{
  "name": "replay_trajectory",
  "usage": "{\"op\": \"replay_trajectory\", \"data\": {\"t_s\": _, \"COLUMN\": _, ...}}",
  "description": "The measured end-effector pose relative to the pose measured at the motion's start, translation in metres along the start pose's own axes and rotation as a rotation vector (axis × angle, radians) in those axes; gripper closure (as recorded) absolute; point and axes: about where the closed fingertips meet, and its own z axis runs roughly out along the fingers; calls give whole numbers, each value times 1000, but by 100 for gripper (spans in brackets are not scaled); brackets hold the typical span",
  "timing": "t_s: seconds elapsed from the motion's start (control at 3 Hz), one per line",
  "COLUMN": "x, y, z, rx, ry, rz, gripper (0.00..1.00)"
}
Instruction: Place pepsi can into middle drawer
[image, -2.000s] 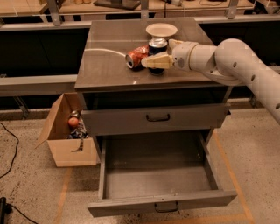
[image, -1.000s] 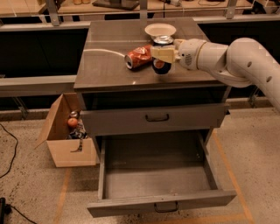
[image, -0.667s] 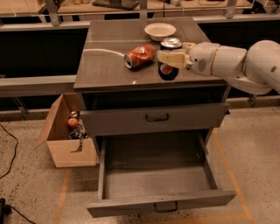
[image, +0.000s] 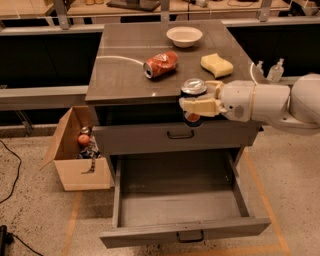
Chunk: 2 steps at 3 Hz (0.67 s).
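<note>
The pepsi can is dark blue with a silver top and stands upright in the air in front of the cabinet's top edge. My gripper is shut on the can, with its cream fingers wrapped around the can's side. The white arm comes in from the right. The middle drawer is grey, pulled wide open below, with its dark bar handle at the front. The can hangs above the drawer's back part. The upper drawer is closed just behind the can.
On the cabinet top lie a crushed red-orange can, a white bowl and a yellow sponge. An open cardboard box with items stands on the floor at the left. Two small bottles stand at the right.
My gripper has lifted the pepsi can off the cabinet top and carried it forward, past the front edge, to above the open drawer.
</note>
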Motion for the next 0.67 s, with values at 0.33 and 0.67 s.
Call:
{"op": "replay_trajectory", "data": {"t_s": 0.33, "x": 7, "y": 5, "z": 4, "rx": -10, "ry": 8, "rz": 2, "gripper": 100}}
{"op": "replay_trajectory", "data": {"t_s": 0.67, "x": 12, "y": 14, "z": 0, "rx": 43, "ry": 3, "rz": 27, "gripper": 100}}
